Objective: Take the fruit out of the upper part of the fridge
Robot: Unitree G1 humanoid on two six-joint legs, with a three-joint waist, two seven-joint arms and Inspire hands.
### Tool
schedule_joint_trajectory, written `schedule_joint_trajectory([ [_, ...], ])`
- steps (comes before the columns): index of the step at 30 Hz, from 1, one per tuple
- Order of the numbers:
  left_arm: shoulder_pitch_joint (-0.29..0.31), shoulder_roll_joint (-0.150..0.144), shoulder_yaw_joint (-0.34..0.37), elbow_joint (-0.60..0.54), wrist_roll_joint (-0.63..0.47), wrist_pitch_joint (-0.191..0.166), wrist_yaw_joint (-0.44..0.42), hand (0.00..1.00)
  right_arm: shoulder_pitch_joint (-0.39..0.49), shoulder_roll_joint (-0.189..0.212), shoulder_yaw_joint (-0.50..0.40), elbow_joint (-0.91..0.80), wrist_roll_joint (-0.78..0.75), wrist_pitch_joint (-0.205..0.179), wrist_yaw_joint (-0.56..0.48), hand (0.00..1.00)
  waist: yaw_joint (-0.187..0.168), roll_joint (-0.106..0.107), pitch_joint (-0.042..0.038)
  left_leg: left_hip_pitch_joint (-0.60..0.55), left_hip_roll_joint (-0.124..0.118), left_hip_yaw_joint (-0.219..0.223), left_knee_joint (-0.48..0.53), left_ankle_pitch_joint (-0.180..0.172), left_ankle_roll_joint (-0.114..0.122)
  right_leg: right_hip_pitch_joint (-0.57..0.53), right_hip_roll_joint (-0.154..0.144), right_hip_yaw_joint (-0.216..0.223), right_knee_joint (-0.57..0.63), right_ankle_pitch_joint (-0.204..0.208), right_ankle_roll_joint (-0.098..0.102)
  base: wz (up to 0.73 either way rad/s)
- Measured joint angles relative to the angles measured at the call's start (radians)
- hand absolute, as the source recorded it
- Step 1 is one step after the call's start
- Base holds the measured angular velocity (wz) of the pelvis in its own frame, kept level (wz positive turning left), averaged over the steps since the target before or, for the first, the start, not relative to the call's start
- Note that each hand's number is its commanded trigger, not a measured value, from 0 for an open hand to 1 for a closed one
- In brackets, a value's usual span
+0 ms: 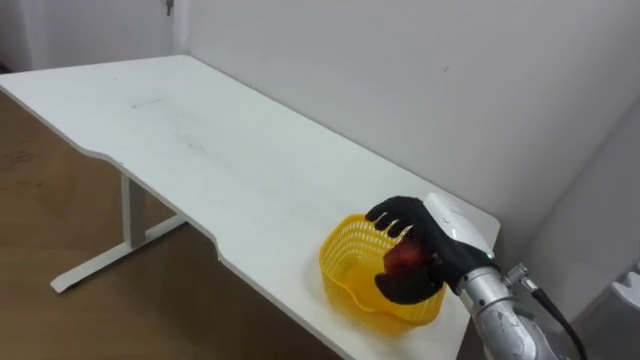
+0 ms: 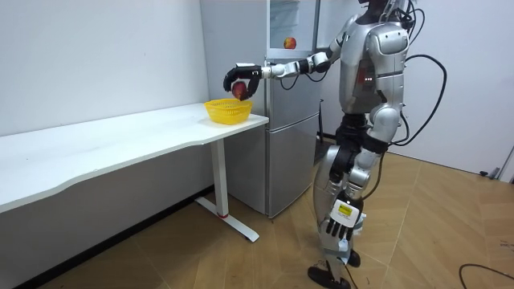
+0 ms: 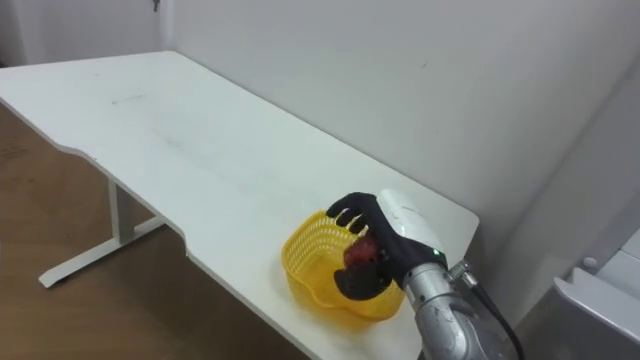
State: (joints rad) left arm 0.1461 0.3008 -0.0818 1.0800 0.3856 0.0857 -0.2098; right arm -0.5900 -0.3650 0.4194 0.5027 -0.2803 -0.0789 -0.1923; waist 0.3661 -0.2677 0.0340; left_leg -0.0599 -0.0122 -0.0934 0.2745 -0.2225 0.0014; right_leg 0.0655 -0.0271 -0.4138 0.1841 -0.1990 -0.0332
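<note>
Right hand (image 1: 432, 248) clamped around a red apple (image 1: 405, 258), held just above the yellow basket (image 1: 345, 265), basket sat at the white table's (image 1: 200, 150) end, beside the grey fridge (image 2: 285, 144).

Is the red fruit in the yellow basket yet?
Not yet: the right hand grips the red fruit just above the yellow basket.
</note>
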Motion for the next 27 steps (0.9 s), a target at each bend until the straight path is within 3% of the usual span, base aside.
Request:
schedule_joint_trajectory([
  [14,0.005,0.0,0.0,-0.023,0.0,0.012,0.0,0.0,0.0,0.0,0.0,0.0,0.007,0.008,0.0,0.0,0.0,0.005,-0.0016,0.0,0.0,0.0,0.001,0.0,0.0,0.0,0.001,0.002,-0.001,0.0,0.0,0.0],
  [27,0.011,0.001,0.001,-0.044,0.001,0.017,0.001,0.0,0.0,0.0,0.0,0.0,0.02,0.014,0.0,0.0,-0.002,0.019,-0.0098,-0.002,0.0,0.0,0.013,0.0,0.0,0.0,0.001,0.002,0.0,0.0,0.0,0.0],
])
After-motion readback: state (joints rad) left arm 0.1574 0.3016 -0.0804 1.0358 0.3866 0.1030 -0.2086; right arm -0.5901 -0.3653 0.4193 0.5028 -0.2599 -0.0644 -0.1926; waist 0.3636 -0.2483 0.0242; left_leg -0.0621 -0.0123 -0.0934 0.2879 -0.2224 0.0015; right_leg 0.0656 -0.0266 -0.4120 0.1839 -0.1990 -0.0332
